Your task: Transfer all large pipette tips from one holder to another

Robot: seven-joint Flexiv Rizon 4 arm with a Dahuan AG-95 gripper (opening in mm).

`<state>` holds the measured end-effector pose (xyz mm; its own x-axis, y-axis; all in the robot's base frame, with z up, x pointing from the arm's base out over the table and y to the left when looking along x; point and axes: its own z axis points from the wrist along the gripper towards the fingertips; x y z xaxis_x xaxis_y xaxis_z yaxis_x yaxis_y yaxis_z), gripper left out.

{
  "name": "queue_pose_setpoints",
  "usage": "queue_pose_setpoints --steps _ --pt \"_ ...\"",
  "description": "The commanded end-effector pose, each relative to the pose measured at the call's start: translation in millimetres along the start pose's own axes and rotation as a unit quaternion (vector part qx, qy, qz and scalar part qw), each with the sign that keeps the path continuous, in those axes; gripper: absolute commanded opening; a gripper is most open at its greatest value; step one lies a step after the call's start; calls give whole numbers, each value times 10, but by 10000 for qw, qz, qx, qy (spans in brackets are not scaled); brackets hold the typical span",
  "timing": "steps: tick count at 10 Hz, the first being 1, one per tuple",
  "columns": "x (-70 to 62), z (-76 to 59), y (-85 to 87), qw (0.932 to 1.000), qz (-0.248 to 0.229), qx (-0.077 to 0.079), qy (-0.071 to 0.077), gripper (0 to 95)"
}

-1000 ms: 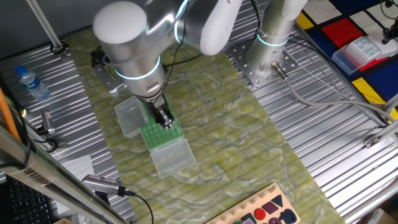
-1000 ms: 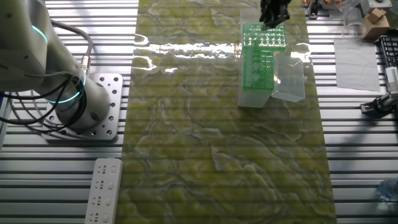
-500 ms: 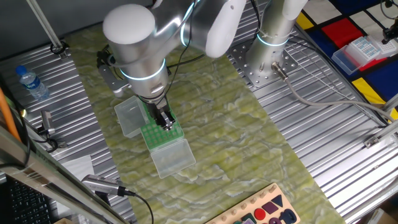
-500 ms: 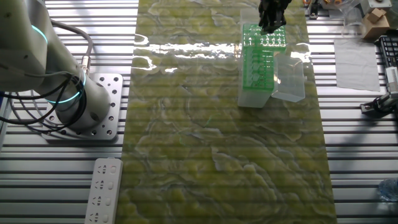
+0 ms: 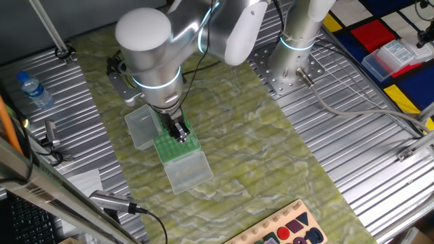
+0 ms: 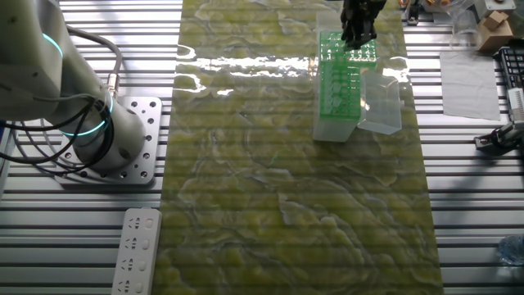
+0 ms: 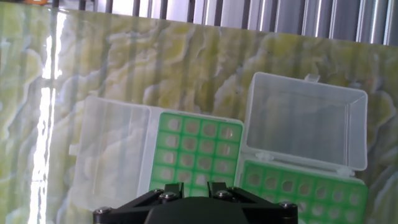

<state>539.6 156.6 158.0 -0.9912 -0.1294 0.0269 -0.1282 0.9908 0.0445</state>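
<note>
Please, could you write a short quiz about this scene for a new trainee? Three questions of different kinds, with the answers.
1. In the hand view, how many green racks are visible?
2. True or false: the clear lids of the racks are closed.
3. In one fixed view, where is the gripper?
A. Over a green rack
B. Far to the side of both racks
C. Under a lid

Key: 1. Two. 2. False, both lids are open. 3. A.

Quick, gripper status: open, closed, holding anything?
Gripper: low over the green rack; fingertips visible, but how far open or closed cannot be told.
</note>
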Motion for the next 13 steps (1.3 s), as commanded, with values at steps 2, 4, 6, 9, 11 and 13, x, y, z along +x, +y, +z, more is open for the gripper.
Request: queue_pose_setpoints --steps 2,4,6,9,11,13 --pt "-14 28 -3 10000 -20 7 -10 190" --pt "-12 49 -7 10000 -35 19 -10 190" --pt "32 75 -15 10000 -47 27 26 190" --pt "68 90 -20 10000 -45 26 16 190" --pt "68 90 -20 10000 -26 19 17 0" --pt "63 67 -16 10000 -33 -1 12 0"
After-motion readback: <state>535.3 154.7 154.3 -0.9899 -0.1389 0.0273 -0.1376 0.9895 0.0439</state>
